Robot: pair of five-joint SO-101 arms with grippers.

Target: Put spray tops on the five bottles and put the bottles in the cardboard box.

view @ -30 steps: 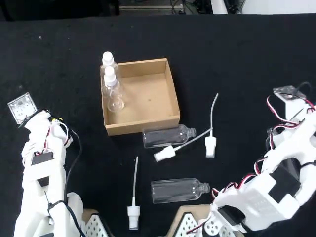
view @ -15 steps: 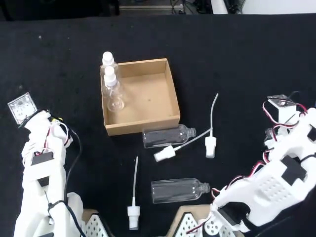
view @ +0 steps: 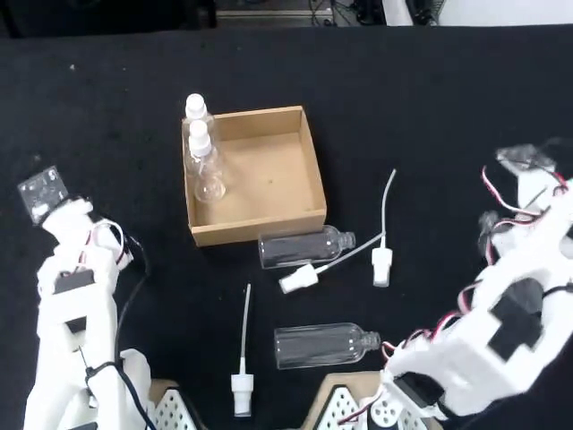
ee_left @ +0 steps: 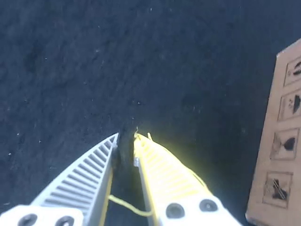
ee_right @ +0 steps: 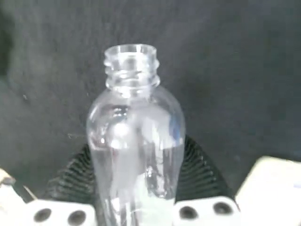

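since half a second before, the right arm (view: 501, 331) had swung its wrist end back, farther from the cardboard box (view: 260, 229), and the left arm (view: 76, 305) had shifted slightly. nothing lying on the black table (view: 430, 98) had moved.

well in front of the box, close to the arm bases, the nearest spray top (view: 242, 390) lay with its tube pointing toward the box. about as far out, in front of the box's right corner, lay the near bottle (view: 324, 346), uncapped and on its side. closer to the box, the middle spray top (view: 300, 279) lay just in front of the bottle by the box (view: 304, 247) — also uncapped and on its side, just beside the box's front wall. the right spray top (view: 382, 265) lay off the box's front right corner, its tube running away from the arms.

the left gripper (ee_left: 126, 137) hung over bare table off the box's left side, its pincer narrow, the tips almost touching and nothing between them. the right gripper (ee_right: 138, 143), well to the right of the box, was clamped on the held bottle (ee_right: 134, 108) — clear, its threaded neck bare.

inside the box, the two capped bottles (view: 200, 157) stood along its left wall, one behind the other.
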